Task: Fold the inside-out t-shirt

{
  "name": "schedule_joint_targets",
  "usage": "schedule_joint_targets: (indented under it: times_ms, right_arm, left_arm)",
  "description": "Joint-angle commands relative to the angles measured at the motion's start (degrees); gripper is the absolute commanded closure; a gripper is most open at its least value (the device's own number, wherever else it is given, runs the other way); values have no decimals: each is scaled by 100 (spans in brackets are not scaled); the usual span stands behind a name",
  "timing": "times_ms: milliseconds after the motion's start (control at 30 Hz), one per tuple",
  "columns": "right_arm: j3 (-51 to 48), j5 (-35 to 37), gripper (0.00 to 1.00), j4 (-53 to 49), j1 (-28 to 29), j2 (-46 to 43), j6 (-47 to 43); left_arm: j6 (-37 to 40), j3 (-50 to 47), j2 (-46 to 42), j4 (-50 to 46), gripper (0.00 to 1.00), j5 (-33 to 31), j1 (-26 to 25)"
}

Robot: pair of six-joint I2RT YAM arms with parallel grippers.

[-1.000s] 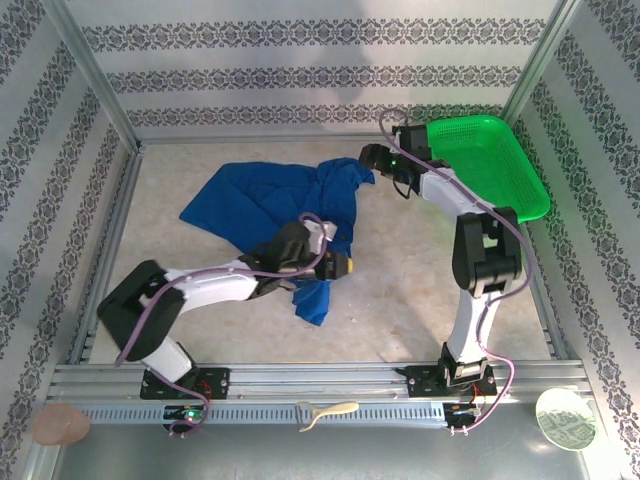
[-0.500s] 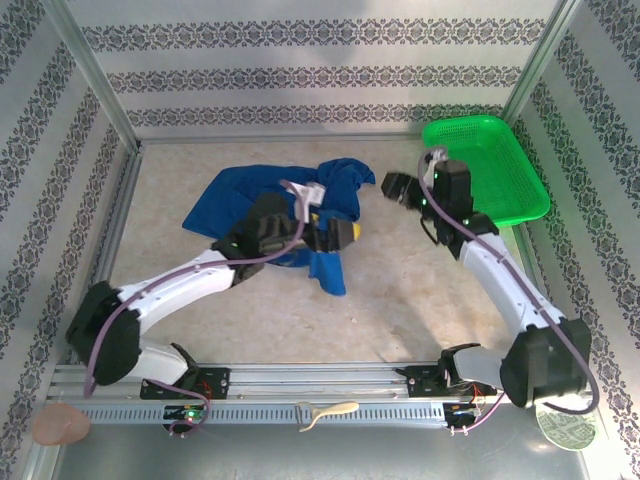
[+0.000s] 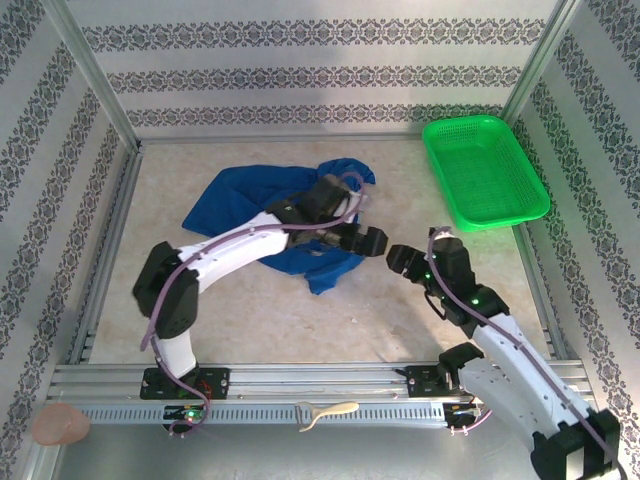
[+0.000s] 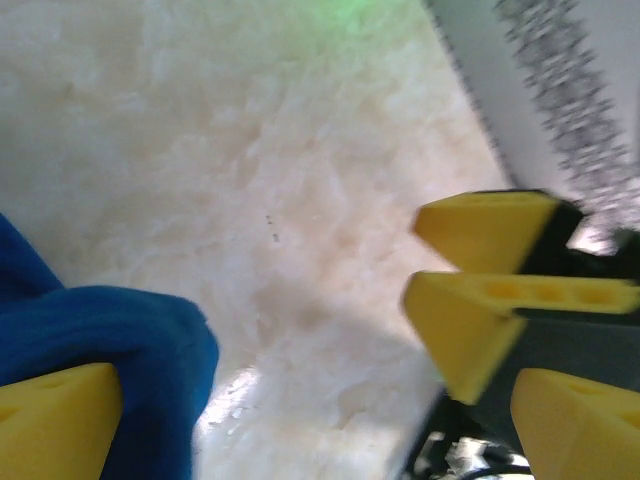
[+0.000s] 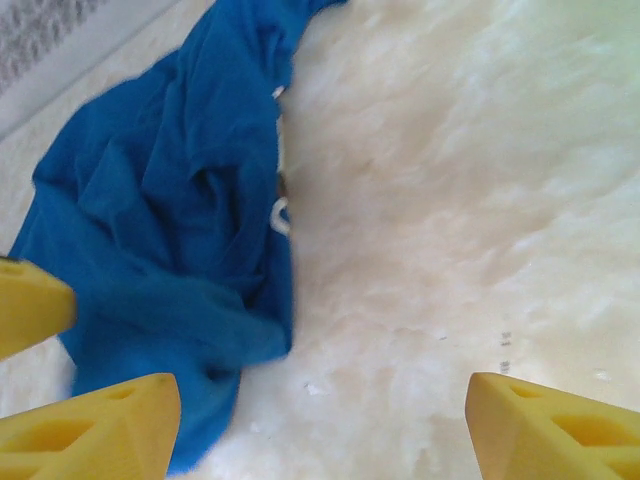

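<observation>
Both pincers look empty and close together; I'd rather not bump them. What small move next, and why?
Likely shift the left pincer sideways over the t-shirt fold beside its finger and close. It is open and empty, the fold lies outside its gap, and the open right pincer sits just ahead.

t-shirt [image 3: 232, 195]: royal blue | basket [image 3: 485, 172]: green mesh | walls [image 3: 300, 75]: white, grey floral bands | table [image 3: 380, 320]: mottled cream

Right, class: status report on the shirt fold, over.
Left hand and right hand open, tips facing, apart. T-shirt crumpled, unfolded, beside left hand. Green basket apart, far right.
</observation>
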Motion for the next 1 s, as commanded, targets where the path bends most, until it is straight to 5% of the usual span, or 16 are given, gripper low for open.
schedule_joint_targets:
  times_ms: [0, 167, 300, 467, 633, 767, 967]
  right_arm:
    - [11, 356, 25, -639, -462, -321, 138]
    - [239, 95, 24, -704, -850, -261, 15]
    - [263, -492, 25, -466, -793, 106, 133]
    - [-25, -282, 24, 45, 168, 479, 580]
    - [-98, 372, 24, 858, 1444, 1519, 1002]
    - [145, 782, 24, 1237, 1955, 2563, 1071]
    - [309, 1502, 28, 1683, 2090, 3677, 1475]
  left_arm:
    - [1418, 1123, 469, -3160, 1, -2270, -550]
    - [1511, 1315, 509, -3432, 1, -3247, -690]
    - [1438, 745, -227, -2802, 1, -3304, -160]
    - [1337, -165, -947, -1819, 1, -1908, 1773]
    - [1305, -548, -601, -890, 1, -865, 3627]
    - [1423, -163, 220, -672, 1, -231, 4294]
    - [1484, 412, 1167, -864, 1, 148, 4412]
